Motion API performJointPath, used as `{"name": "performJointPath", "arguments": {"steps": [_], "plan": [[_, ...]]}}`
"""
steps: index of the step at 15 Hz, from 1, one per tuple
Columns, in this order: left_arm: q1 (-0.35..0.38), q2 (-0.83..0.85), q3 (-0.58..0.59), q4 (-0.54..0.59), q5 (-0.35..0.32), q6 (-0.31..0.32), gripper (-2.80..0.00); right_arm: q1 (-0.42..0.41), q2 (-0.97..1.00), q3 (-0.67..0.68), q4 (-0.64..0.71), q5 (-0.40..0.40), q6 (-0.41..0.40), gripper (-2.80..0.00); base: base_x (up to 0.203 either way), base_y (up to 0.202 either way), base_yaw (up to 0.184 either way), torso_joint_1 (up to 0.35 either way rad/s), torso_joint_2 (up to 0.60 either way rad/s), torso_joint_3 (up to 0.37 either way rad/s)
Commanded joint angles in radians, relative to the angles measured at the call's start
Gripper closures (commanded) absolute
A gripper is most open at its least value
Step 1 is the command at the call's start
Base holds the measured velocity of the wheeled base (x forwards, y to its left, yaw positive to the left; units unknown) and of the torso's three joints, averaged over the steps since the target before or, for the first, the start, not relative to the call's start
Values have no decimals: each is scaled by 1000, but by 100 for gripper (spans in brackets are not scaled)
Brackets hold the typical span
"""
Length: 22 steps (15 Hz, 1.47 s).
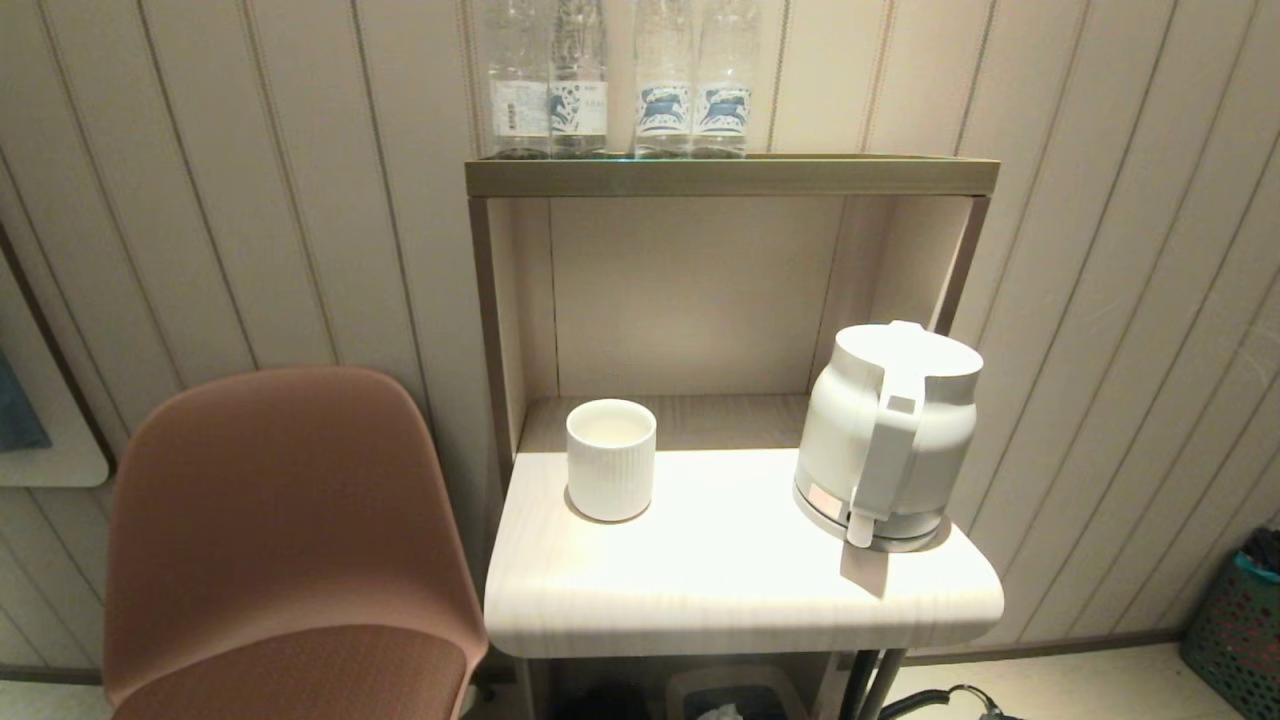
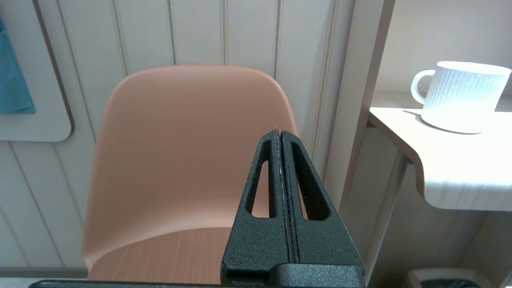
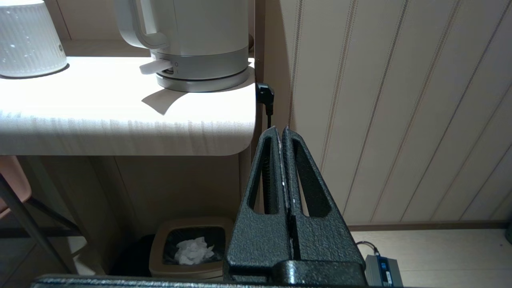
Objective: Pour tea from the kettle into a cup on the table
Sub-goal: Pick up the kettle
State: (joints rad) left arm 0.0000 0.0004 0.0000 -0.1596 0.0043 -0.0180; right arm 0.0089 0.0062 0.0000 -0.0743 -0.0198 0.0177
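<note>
The white kettle [image 1: 885,430] stands upright on its round base at the right end of the pale wood-grain table [image 1: 720,590], with its loop handle turned toward me. The white ribbed cup [image 1: 611,460] stands upright at the left end, well apart from the kettle. Neither gripper shows in the head view. My left gripper [image 2: 279,132] is shut and empty, low in front of the chair, left of the table; from there the cup [image 2: 464,96] shows a small loop handle. My right gripper [image 3: 280,129] is shut and empty, in front of the table, just right of its right corner and of the kettle [image 3: 200,36].
A pinkish-brown chair [image 1: 280,520] stands close against the table's left side. Several clear bottles [image 1: 620,80] line the brass-coloured shelf top. Under the table sits a bin [image 3: 188,248] holding paper. A black plug [image 3: 265,96] hangs at the table's right edge. The panelled wall is close on the right.
</note>
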Motion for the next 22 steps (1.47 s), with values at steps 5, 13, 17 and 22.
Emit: {"name": "performJointPath", "arguments": {"steps": [5, 13, 17, 22], "plan": [[0, 0, 0, -1, 0, 0, 0, 2, -6, 0, 3, 0, -10, 0, 0, 0, 0, 0, 0, 0], [-2, 0, 0, -3, 0, 0, 0, 5, 211, -348, 195, 103, 44, 0, 0, 0, 0, 0, 0, 0], [0, 0, 0, -2, 0, 0, 0, 6, 546, -532, 175, 108, 171, 0, 0, 0, 0, 0, 0, 0], [0, 0, 0, -1, 0, 0, 0, -42, 816, -760, 152, 19, 432, 0, 0, 0, 0, 0, 0, 0]]}}
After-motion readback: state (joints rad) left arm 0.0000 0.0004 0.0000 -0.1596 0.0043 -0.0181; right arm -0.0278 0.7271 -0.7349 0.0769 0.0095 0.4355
